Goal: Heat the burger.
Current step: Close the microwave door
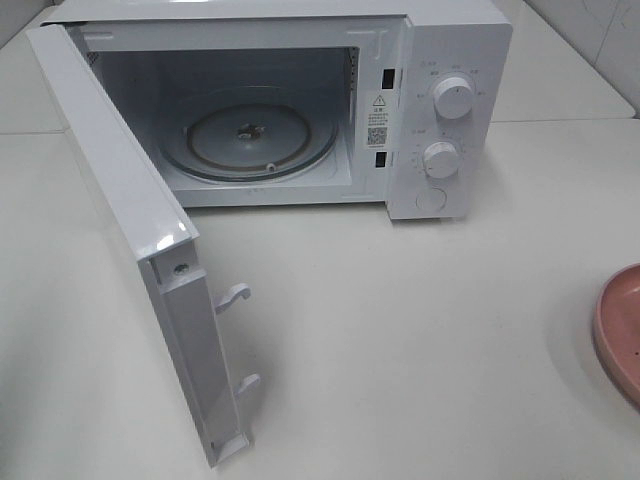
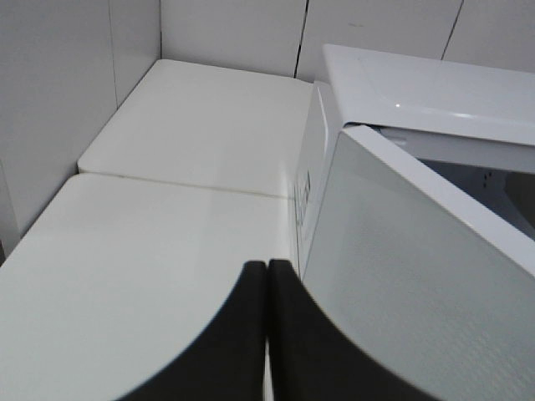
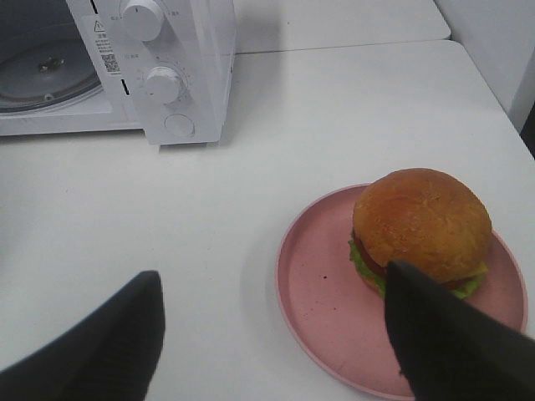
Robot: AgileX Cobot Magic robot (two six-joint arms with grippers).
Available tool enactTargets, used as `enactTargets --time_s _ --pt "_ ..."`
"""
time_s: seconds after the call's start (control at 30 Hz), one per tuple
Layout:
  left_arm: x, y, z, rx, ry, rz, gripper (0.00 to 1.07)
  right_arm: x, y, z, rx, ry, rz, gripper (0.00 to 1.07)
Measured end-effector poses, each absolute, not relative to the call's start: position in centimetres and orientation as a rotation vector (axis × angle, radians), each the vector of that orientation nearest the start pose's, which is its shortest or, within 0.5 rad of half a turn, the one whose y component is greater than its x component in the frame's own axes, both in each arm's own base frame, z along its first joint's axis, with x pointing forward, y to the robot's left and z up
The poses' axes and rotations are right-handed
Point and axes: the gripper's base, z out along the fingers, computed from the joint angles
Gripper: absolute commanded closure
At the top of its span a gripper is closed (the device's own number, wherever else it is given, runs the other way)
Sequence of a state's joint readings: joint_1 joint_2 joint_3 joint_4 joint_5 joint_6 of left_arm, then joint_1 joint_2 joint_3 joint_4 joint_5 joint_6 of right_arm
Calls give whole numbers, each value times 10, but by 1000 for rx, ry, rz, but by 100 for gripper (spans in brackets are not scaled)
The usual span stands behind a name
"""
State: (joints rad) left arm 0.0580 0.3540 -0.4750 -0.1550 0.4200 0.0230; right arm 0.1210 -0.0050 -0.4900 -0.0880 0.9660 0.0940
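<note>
Microwave (image 1: pixel 300 100) front-frame label (QR code (image 1: pixel 377 136)) — text seemingly unreadable — burger (image 3: pixel 420 227) plated.

a kitchen-like test setup: a white microwave (image 1: pixel 300 100) with its door (image 1: pixel 130 250) open stands on a plain white worktop (image 1: pixel 400 330), tiled wall behind, pink plate (image 1: pixel 620 330) at the worktop's right edge.

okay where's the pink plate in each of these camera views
Exterior high: only the pink plate's edge shows, cut off at the right border.
Left wrist: not in it.
Right wrist: whole plate, lower right, burger on it.
Shared landmark: the white microwave, seen in all three.
</note>
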Motion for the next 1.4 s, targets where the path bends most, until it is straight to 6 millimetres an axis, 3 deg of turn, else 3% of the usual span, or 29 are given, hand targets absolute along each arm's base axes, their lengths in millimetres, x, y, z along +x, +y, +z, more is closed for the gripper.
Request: enactTargets --time_s 0.23,0.4,0.8,1.4 --pt "103 4 295 -145 1659 -69 107 0 -7 283 -28 1952 38 37" --pt "119 9 272 -170 1597 -36 107 0 -7 283 -28 1952 38 37" --pt "146 10 245 -103 1626 10 107 0 -7 283 -28 1952 38 37" --pt "190 -16 216 173 1684 -223 107 0 -7 283 -28 1952 38 38"
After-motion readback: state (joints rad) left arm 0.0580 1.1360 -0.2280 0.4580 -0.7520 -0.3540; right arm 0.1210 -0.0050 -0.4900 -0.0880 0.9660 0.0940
